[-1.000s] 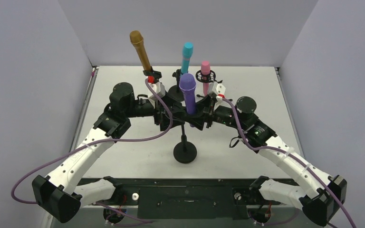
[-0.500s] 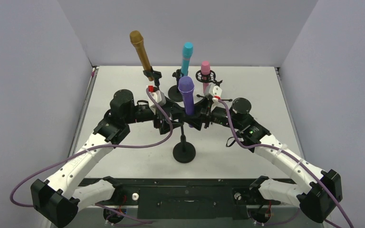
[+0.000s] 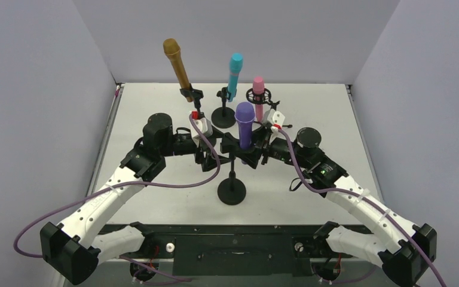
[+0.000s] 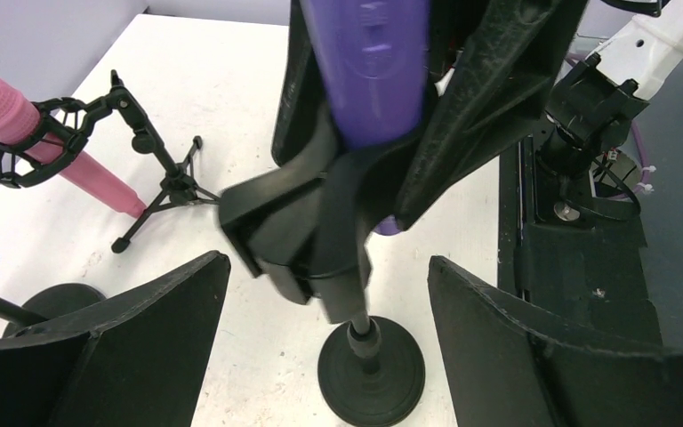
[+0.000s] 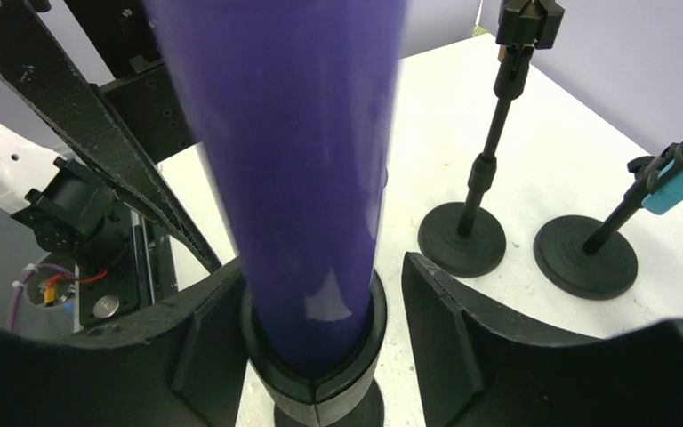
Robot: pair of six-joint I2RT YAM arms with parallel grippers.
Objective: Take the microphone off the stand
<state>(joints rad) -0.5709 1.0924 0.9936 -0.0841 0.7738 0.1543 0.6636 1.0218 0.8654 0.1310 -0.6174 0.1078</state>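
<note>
At mid-bench (image 3: 155, 107), the stand (image 3: 232, 192) is holding the purple mic (image 3: 244, 119) nearly upright. The left claw (image 4: 327, 262) is gaping wide around the clip (image 4: 298, 253). The right claw (image 5: 322, 262) is straddling the mic narrowly, gap showing, so it is likeliest to lift along that axis.

A flat white table (image 3: 155, 197) lies beneath the left gripper (image 3: 210, 156) and the right gripper (image 3: 256, 155). Beyond both grippers, a plain pale grey back wall (image 3: 311, 36) meets the table's far edge. The left side wall (image 3: 30, 89) stands outboard of the left gripper. The right side wall (image 3: 430, 89) stands outboard of the right gripper. Behind the grippers, a black panel (image 3: 233, 245) borders the table's near edge. Lighting is even and shadows are soft.
</note>
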